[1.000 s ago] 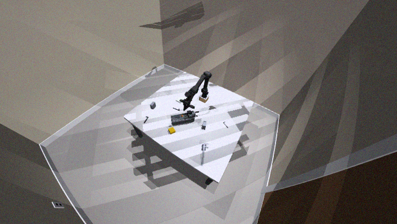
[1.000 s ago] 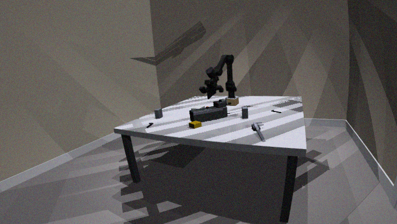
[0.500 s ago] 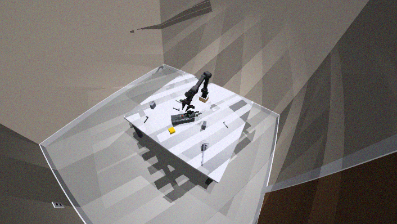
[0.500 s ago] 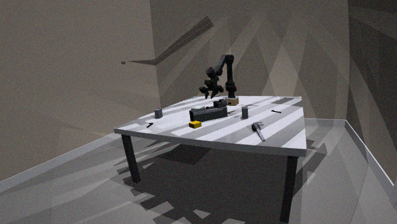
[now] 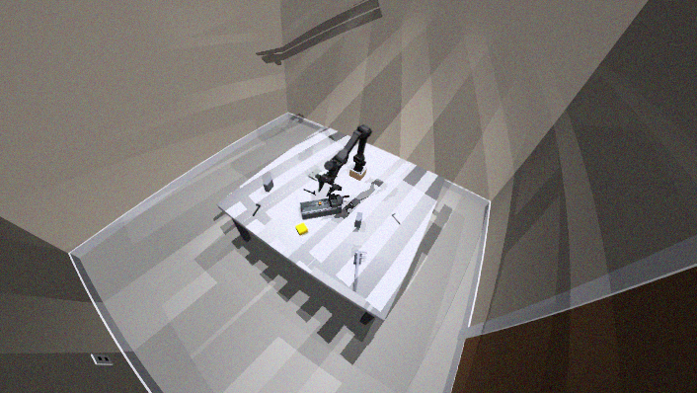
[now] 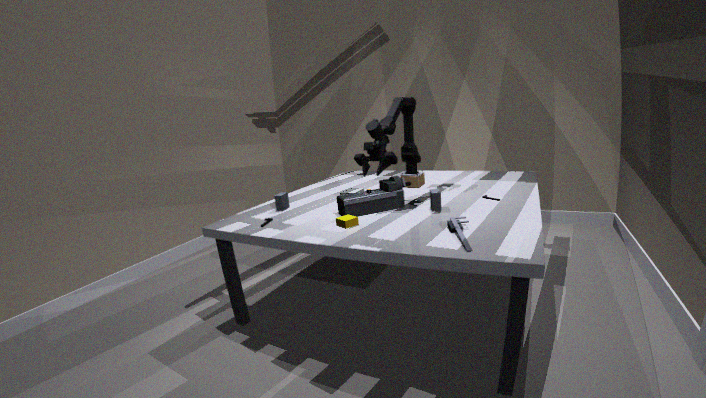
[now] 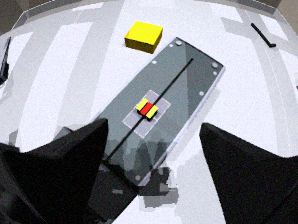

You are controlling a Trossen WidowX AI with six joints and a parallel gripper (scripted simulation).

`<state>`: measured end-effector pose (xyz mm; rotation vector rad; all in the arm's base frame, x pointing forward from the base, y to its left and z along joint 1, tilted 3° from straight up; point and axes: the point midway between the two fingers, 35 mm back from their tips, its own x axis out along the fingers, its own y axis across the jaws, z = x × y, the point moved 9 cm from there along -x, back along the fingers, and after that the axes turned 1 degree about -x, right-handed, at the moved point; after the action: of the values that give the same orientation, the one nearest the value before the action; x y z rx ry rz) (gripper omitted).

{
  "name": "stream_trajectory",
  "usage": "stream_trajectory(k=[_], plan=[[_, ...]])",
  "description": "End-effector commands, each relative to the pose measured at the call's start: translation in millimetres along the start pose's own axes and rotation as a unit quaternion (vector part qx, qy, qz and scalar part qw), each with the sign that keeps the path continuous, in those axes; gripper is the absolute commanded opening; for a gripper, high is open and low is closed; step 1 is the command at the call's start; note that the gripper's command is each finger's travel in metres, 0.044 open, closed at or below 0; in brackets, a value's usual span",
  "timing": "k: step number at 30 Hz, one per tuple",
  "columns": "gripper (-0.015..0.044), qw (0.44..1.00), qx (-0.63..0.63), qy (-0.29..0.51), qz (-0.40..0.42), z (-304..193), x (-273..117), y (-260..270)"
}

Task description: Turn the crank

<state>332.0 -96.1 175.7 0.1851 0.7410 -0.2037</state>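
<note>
The machine, a long grey box [image 5: 316,212] [image 6: 370,204] [image 7: 175,95] with a slotted top, lies on the table. The red pointer [image 7: 146,108] sits between two yellow brass marks on a pale plate. It looks roughly in line with them; exact level is too small to tell. A dark housing [image 5: 337,200] [image 6: 391,184] [image 7: 117,192] stands at the machine's end nearer the arm base. The crank handle cannot be made out clearly. My gripper [image 5: 325,192] [image 6: 372,173] [image 7: 154,127] is open and empty, above the machine, its fingers clear of the housing.
A yellow block [image 5: 301,228] [image 6: 347,221] [image 7: 143,37] lies beyond the machine. Grey blocks stand at the left [image 5: 268,184] [image 6: 282,201] and right [image 5: 358,220] [image 6: 435,200]. A caliper-like tool [image 6: 460,233] lies front right. Thin dark bent rods lie around.
</note>
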Motion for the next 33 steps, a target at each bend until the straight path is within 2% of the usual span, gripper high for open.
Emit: stream_trajectory(k=[1,9,30,33], plan=[[0.0204,1.0,0.0,0.0,0.0,0.0,0.0,0.0],[0.0,1.0,0.0,0.0,0.0,0.0,0.0,0.0],[0.0,1.0,0.0,0.0,0.001,0.0,0.0,0.1],[0.0079,1.0,0.0,0.0,0.001,0.0,0.0,0.1]])
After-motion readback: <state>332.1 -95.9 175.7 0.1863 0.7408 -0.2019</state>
